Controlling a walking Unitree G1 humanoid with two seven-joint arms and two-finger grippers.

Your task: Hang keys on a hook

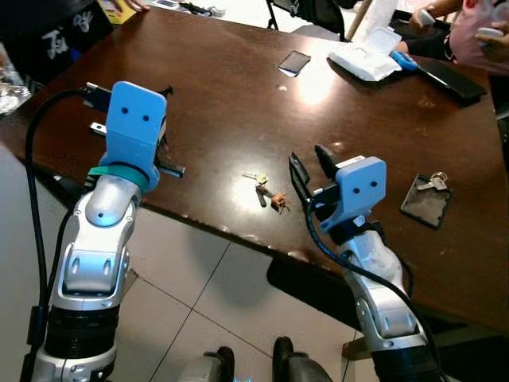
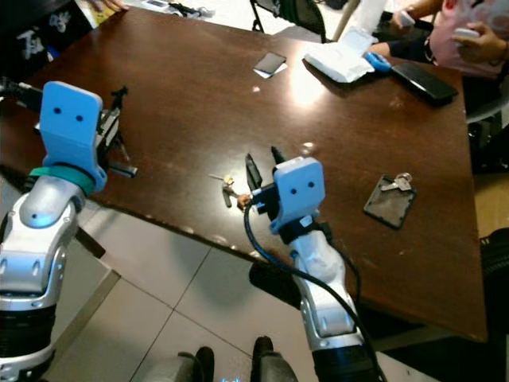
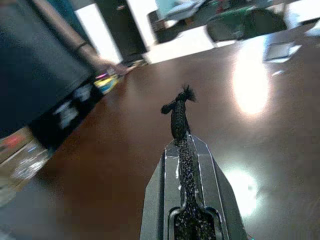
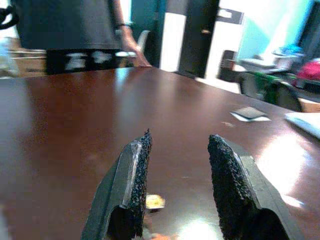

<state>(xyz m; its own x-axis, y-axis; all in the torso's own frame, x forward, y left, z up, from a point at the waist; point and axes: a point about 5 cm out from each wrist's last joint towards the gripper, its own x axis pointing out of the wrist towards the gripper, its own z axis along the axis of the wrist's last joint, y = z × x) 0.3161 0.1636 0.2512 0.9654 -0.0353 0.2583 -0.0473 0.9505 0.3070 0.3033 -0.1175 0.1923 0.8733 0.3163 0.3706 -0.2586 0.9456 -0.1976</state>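
Observation:
A small bunch of keys (image 1: 266, 192) with a silver key and an orange-brown tag lies on the dark brown table (image 1: 215, 103), close to its near edge. My right gripper (image 1: 308, 156) hovers just to the right of the keys and well above them, open, with nothing between its fingers. In the right wrist view the silver key (image 4: 155, 202) shows low down beside the left finger (image 4: 135, 175). My left gripper (image 3: 179, 107) is held over the table's left part, far from the keys, its fingers pressed shut with a black tufted thing sticking out between them.
A second set of keys (image 1: 434, 181) rests on a dark card holder (image 1: 425, 201) at the right. A phone (image 1: 294, 62), a white packet (image 1: 364, 60) and a black case (image 1: 453, 79) lie at the far side. A person (image 1: 477, 32) sits at the far right corner.

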